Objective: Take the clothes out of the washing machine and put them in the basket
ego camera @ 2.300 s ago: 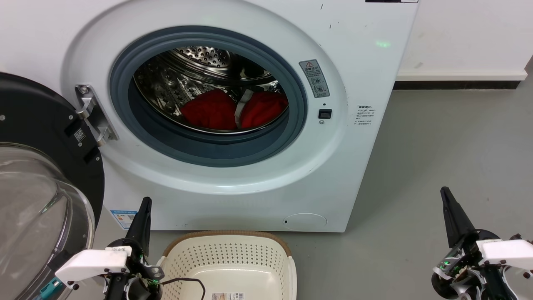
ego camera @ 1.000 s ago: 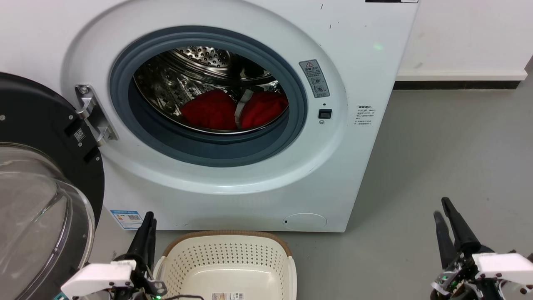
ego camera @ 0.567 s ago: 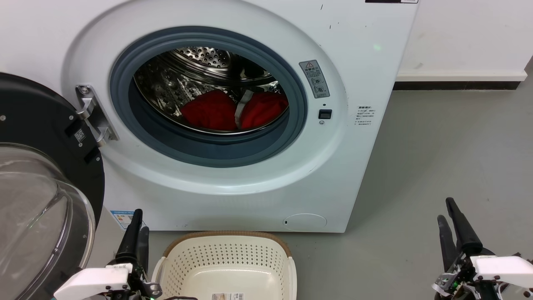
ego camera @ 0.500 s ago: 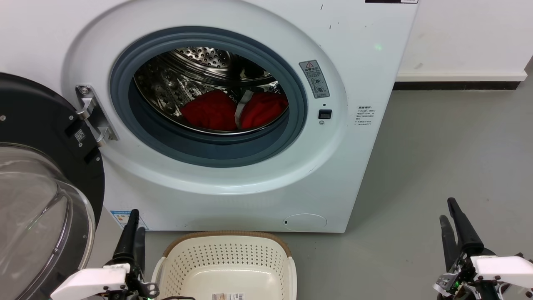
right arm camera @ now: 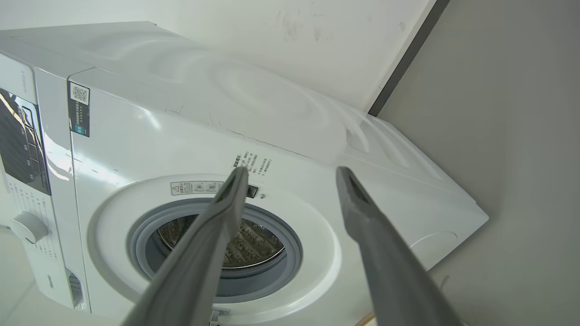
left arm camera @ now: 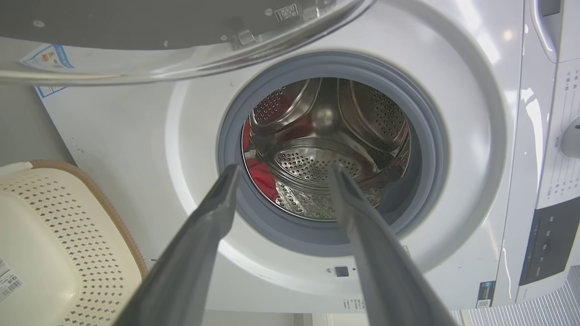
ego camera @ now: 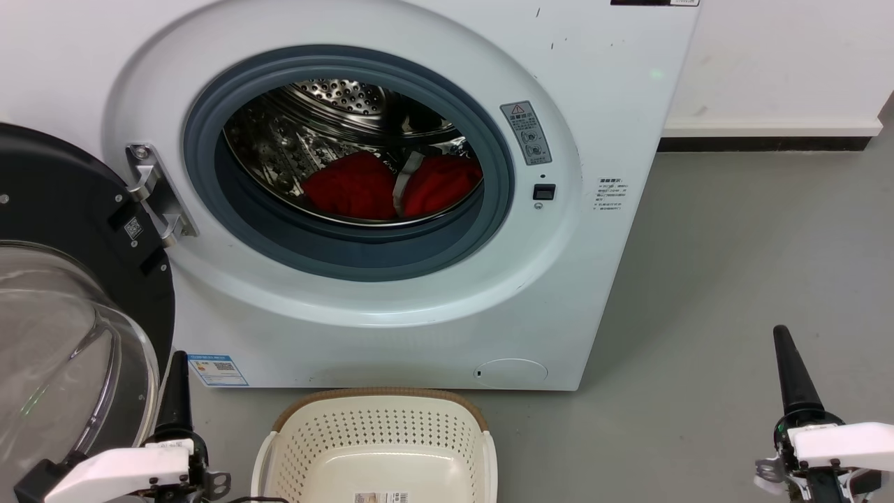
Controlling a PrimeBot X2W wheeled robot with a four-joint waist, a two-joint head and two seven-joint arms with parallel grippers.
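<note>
Clothes [ego camera: 356, 187] lie red inside the washing machine [ego camera: 614, 105]; the basket [ego camera: 380, 392] stands just in front of it. The wrist views, unlike the head view, show the gap: left hand [left arm camera: 284, 166] and right hand [right arm camera: 292, 168] both spread wide, gripping nothing.

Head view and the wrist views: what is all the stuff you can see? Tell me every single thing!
washing machine: one, white, standing on the floor against the wall
door: one, black frame with clear glass, swung open on the left
drum: one, shiny steel with holes, inside the grey-rimmed porthole
clothes: number unclear, red with a pale strip, at the bottom of the drum
basket: one, cream with a brown rim, on the floor in front of the machine, no clothes in it
floor: grey
wall: white with a dark skirting
left gripper: one, dark fingers apart, low beside the basket
right gripper: one, dark fingers apart, low over the floor on the right
</note>
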